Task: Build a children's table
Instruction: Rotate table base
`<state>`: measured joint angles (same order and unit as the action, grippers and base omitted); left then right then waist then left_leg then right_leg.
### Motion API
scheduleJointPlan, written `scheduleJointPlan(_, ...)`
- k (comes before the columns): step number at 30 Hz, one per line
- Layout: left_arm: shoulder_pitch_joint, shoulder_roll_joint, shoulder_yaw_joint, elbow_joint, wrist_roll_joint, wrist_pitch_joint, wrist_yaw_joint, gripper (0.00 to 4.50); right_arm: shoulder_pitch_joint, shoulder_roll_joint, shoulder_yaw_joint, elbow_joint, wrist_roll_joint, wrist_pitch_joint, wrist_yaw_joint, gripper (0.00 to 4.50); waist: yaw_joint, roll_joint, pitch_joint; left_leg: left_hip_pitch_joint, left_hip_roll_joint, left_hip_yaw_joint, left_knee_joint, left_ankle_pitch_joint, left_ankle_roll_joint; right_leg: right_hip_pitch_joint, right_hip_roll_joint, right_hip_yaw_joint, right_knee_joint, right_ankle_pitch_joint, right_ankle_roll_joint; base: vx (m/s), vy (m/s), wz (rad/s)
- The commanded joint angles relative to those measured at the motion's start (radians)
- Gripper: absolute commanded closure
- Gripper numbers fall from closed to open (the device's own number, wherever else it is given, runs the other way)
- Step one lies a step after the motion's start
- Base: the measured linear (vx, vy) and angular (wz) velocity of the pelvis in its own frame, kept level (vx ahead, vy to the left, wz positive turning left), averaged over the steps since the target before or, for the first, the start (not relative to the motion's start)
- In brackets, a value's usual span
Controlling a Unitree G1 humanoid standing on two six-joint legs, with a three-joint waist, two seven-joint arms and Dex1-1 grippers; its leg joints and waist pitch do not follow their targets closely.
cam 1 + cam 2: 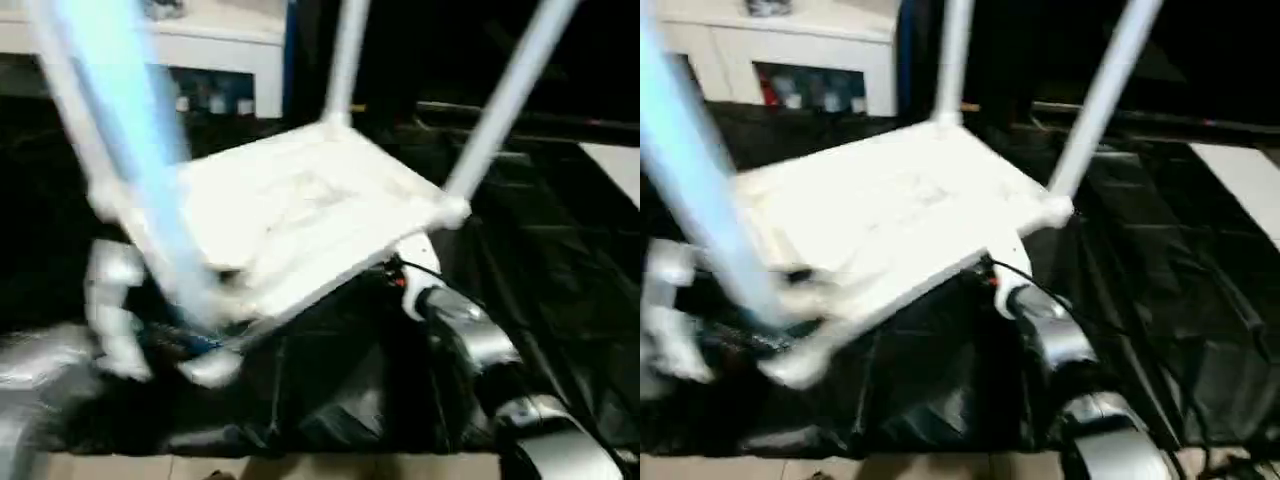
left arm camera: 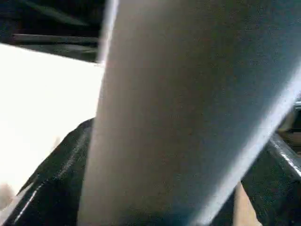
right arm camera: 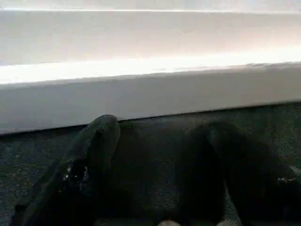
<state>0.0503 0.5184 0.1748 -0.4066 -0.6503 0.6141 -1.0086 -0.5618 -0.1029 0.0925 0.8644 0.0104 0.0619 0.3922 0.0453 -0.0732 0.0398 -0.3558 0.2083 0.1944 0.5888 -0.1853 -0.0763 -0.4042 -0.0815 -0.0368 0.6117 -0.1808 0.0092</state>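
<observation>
- Children's table (image 1: pixel 300 215) is upside down and tilted above black sheeting (image 1: pixel 330 390), legs up.
- Left leg (image 1: pixel 120 130) crosses close before the left gripper's fingers; whether they clasp it cannot be told.
- Tabletop (image 1: pixel 890 215) looks light, stiff and slick; its rim (image 3: pixel 141 99) seems the safest hold.
- Right gripper (image 3: pixel 160 155): fingers parted just below that rim, gripping nothing.

1. The tabletop (image 1: pixel 300 220) sits tilted, underside up, over the sheet (image 1: pixel 560 260).
2. Legs stand at its corners: near left (image 1: pixel 120 130), far (image 1: pixel 345 60), right (image 1: pixel 505 100).
3. The cabinet (image 1: pixel 215 50) stands behind, to the left.
4. The right arm (image 1: pixel 470 335) reaches under the tabletop's right edge.
</observation>
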Motion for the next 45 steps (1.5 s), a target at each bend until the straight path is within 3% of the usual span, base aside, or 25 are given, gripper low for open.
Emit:
scheduleJointPlan(1, -0.014, -0.035, -0.063, -0.036, -0.040, 0.033, 0.038, 0.05, -0.026, 0.038, 0.050, 0.007, -0.010, -0.024, 0.056, 0.94, -0.001, 0.024, -0.043, 0.006, 0.017, -0.012, -0.084, -0.363, -0.064, 0.028, -0.036, 0.031, -0.069, -0.318, -0.146, 0.000, 0.000, 0.00)
scheduleJointPlan(3, -0.027, -0.052, -0.082, -0.040, -0.054, 0.048, 0.053, 0.05, -0.024, 0.054, 0.063, 0.003, -0.009, -0.028, 0.085, 0.94, -0.008, 0.017, -0.042, 0.005, 0.016, -0.014, -0.083, -0.372, -0.061, 0.027, -0.035, 0.032, -0.073, -0.338, -0.140, 0.000, 0.000, 0.00)
scheduleJointPlan(6, -0.046, -0.076, -0.114, -0.052, -0.066, 0.069, 0.074, 0.05, -0.026, 0.076, 0.081, 0.021, -0.013, -0.045, 0.120, 0.94, -0.014, 0.015, -0.041, -0.005, 0.015, -0.023, -0.086, -0.371, -0.059, 0.034, -0.036, 0.030, -0.074, -0.377, -0.127, 0.000, 0.000, 0.00)
scheduleJointPlan(8, -0.054, -0.091, -0.128, -0.056, -0.065, 0.076, 0.091, 0.05, -0.029, 0.085, 0.091, 0.034, -0.019, -0.052, 0.131, 0.94, -0.016, 0.017, -0.041, -0.003, 0.016, -0.025, -0.084, -0.372, -0.063, 0.031, -0.036, 0.029, -0.076, -0.386, -0.128, 0.000, 0.000, 0.00)
scheduleJointPlan(10, -0.063, -0.105, -0.151, -0.052, -0.056, 0.077, 0.089, 0.05, -0.027, 0.100, 0.102, 0.037, -0.016, -0.060, 0.167, 0.94, -0.016, 0.009, -0.042, 0.001, 0.015, -0.023, -0.081, -0.362, -0.056, 0.029, -0.034, 0.031, -0.078, -0.364, -0.137, 0.000, 0.000, 0.00)
scheduleJointPlan(13, -0.074, -0.118, -0.169, -0.049, -0.049, 0.079, 0.097, 0.05, -0.031, 0.111, 0.106, 0.048, -0.019, -0.069, 0.195, 0.94, -0.016, 0.013, -0.042, -0.001, 0.016, -0.025, -0.083, -0.346, -0.053, 0.031, -0.033, 0.031, -0.073, -0.336, -0.148, 0.000, 0.000, 0.00)
scheduleJointPlan(17, -0.115, -0.144, -0.214, -0.026, -0.042, 0.075, 0.113, 0.05, -0.036, 0.139, 0.123, 0.060, -0.018, -0.082, 0.253, 0.94, -0.019, 0.012, -0.043, 0.004, 0.016, -0.023, -0.082, -0.342, -0.049, 0.029, -0.030, 0.031, -0.070, -0.299, -0.166, 0.000, 0.000, 0.00)
scheduleJointPlan(20, -0.132, -0.155, -0.230, -0.014, -0.037, 0.073, 0.120, 0.05, -0.048, 0.146, 0.121, 0.082, -0.020, -0.094, 0.249, 0.94, -0.024, 0.009, -0.044, -0.002, 0.016, -0.025, -0.082, -0.323, -0.050, 0.037, -0.033, 0.030, -0.066, -0.276, -0.177, 0.000, 0.000, 0.00)
scheduleJointPlan(23, -0.146, -0.165, -0.248, -0.003, -0.031, 0.068, 0.117, 0.05, -0.054, 0.149, 0.119, 0.091, -0.018, -0.097, 0.258, 0.94, -0.032, 0.008, -0.044, 0.001, 0.016, -0.024, -0.081, -0.326, -0.047, 0.034, -0.032, 0.030, -0.067, -0.275, -0.185, 0.000, 0.000, 0.00)
scheduleJointPlan(27, -0.207, -0.201, -0.296, 0.082, 0.039, 0.014, 0.123, 0.05, -0.057, 0.162, 0.116, 0.101, -0.009, -0.105, 0.314, 0.94, -0.033, 0.006, -0.043, 0.006, 0.017, -0.023, -0.079, -0.341, -0.043, 0.029, -0.032, 0.031, -0.074, -0.311, -0.174, 0.000, 0.000, 0.00)
scheduleJointPlan(31, -0.247, -0.223, -0.315, 0.126, 0.061, -0.008, 0.126, 0.05, -0.051, 0.170, 0.116, 0.105, -0.007, -0.115, 0.338, 0.94, -0.035, 0.003, -0.041, 0.000, 0.017, -0.028, -0.082, -0.358, -0.048, 0.034, -0.036, 0.029, -0.077, -0.361, -0.159, 0.000, 0.000, 0.00)
scheduleJointPlan(33, -0.290, -0.241, -0.341, 0.181, 0.100, -0.037, 0.129, 0.05, -0.063, 0.166, 0.104, 0.123, -0.020, -0.133, 0.291, 0.94, -0.034, 0.003, -0.042, 0.009, 0.018, -0.026, -0.080, -0.367, -0.052, 0.025, -0.036, 0.031, -0.080, -0.361, -0.165, 0.000, 0.000, 0.00)
scheduleJointPlan(37, -0.325, -0.255, -0.363, 0.242, 0.152, -0.084, 0.143, 0.05, -0.081, 0.150, 0.074, 0.146, -0.022, -0.153, 0.221, 0.94, -0.035, 0.004, -0.042, 0.008, 0.017, -0.028, -0.081, -0.369, -0.051, 0.026, -0.036, 0.029, -0.081, -0.353, -0.170, 0.000, 0.000, 0.00)
scheduleJointPlan(38, -0.343, -0.261, -0.377, 0.271, 0.177, -0.107, 0.146, 0.05, -0.084, 0.134, 0.055, 0.150, -0.014, -0.157, 0.203, 0.94, -0.033, 0.005, -0.043, 0.014, 0.017, -0.025, -0.078, -0.375, -0.052, 0.022, -0.035, 0.030, -0.080, -0.347, -0.173, 0.000, 0.000, 0.00)
scheduleJointPlan(41, -0.380, -0.284, -0.401, 0.326, 0.214, -0.151, 0.147, 0.05, -0.080, 0.095, 0.018, 0.140, 0.005, -0.160, 0.197, 0.94, -0.030, 0.004, -0.045, 0.009, 0.016, -0.025, -0.078, -0.355, -0.045, 0.029, -0.034, 0.030, -0.079, -0.322, -0.173, 0.000, 0.000, 0.00)
scheduleJointPlan(42, -0.408, -0.307, -0.418, 0.365, 0.236, -0.180, 0.145, 0.05, -0.062, 0.058, -0.002, 0.119, 0.013, -0.161, 0.210, 0.94, -0.026, 0.012, -0.046, 0.011, 0.017, -0.023, -0.077, -0.342, -0.042, 0.028, -0.034, 0.031, -0.076, -0.290, -0.183, 0.000, 0.000, 0.00)
scheduleJointPlan(43, -0.408, -0.307, -0.418, 0.365, 0.236, -0.180, 0.145, 0.05, -0.062, 0.058, -0.002, 0.119, 0.013, -0.161, 0.210, 0.94, -0.025, 0.008, -0.045, 0.011, 0.017, -0.021, -0.076, -0.338, -0.036, 0.028, -0.033, 0.031, -0.079, -0.285, -0.185, 0.000, 0.000, 0.00)
scheduleJointPlan(44, -0.426, -0.320, -0.428, 0.392, 0.255, -0.202, 0.147, 0.05, -0.049, 0.035, -0.014, 0.103, 0.018, -0.162, 0.217, 0.94, -0.018, 0.015, -0.048, 0.009, 0.017, -0.022, -0.075, -0.316, -0.036, 0.034, -0.036, 0.031, -0.071, -0.253, -0.197, 0.000, 0.000, 0.00)
scheduleJointPlan(45, -0.426, -0.320, -0.428, 0.392, 0.255, -0.202, 0.147, 0.05, -0.049, 0.035, -0.014, 0.103, 0.018, -0.162, 0.217, 0.94, -0.016, 0.010, -0.047, 0.007, 0.016, -0.019, -0.076, -0.309, -0.029, 0.034, -0.034, 0.030, -0.077, -0.250, -0.194, 0.000, 0.000, 0.00)
